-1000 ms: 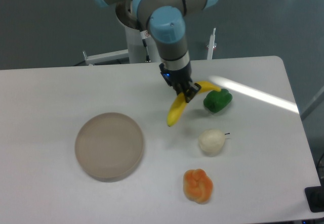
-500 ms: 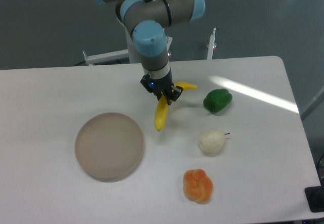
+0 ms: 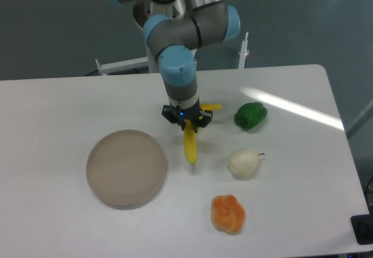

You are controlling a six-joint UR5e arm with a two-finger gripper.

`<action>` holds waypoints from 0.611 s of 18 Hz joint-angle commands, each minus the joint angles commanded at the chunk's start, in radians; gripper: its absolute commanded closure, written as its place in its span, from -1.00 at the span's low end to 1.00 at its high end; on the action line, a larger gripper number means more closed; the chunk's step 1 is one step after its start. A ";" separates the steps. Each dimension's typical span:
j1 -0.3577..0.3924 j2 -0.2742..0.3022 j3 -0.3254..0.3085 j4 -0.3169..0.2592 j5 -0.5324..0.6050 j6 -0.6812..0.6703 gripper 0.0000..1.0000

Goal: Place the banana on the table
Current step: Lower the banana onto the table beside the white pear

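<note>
Fingers: the gripper is clamped on the banana, pinching it near the upper bend, so most of the fruit sticks out below toward 6 o'clock.
Banana: bright yellow toy one, near the middle of the bench. The stem end pokes out at about 3 o'clock of the fingers. Can't tell if the lower tip is touching the surface or just hanging right above it.
Neighbours: round plate at 8 o'clock of the banana, just beside it. Green pepper at 3 o'clock of the gripper, whitish pear at 4 o'clock, lumpy orange fruit further down at 5 o'clock.
Stage: looks to me like the set-down part, release not done yet.
What could go wrong: it's gripped off-centre, so if the fingers let go while it's tilted it'll probably tip or roll, smooth plastic and curved. Roll toward 8 o'clock and it ends up against the plate rim. Pushing down too far could lever the tip against the bench and twist it in the grip.
</note>
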 joint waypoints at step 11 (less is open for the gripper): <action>0.000 -0.075 0.077 0.003 0.011 0.008 0.44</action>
